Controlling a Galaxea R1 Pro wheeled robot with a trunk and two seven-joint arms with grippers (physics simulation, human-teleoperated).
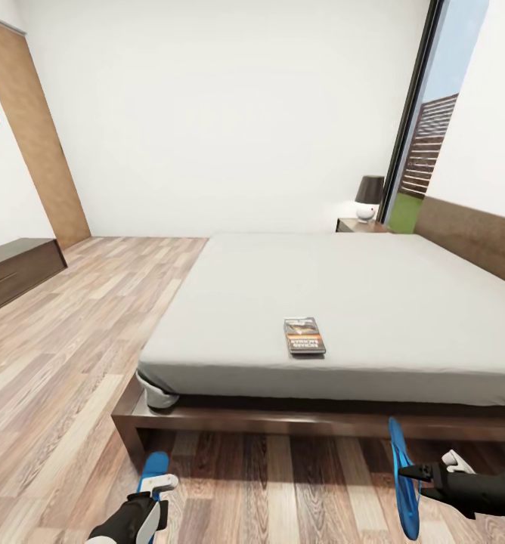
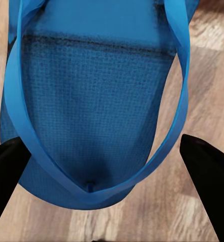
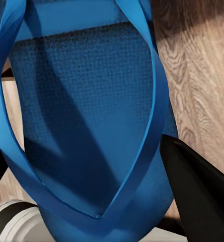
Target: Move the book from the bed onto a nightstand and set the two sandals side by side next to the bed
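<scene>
The book lies flat on the pale mattress of the bed, near its front edge. One blue sandal is held just above the wood floor by the bed's front left corner. My left gripper holds it near its toe end, and its fingers straddle that sandal. My right gripper is shut on the other sandal, holding it on edge above the floor in front of the bed. That sandal is clamped between the fingers. The nightstand stands at the bed's far corner.
A white lamp with a dark shade sits on the nightstand beside a tall window. A long low dark cabinet runs along the left wall near a brown door. Wood floor stretches to the left of the bed.
</scene>
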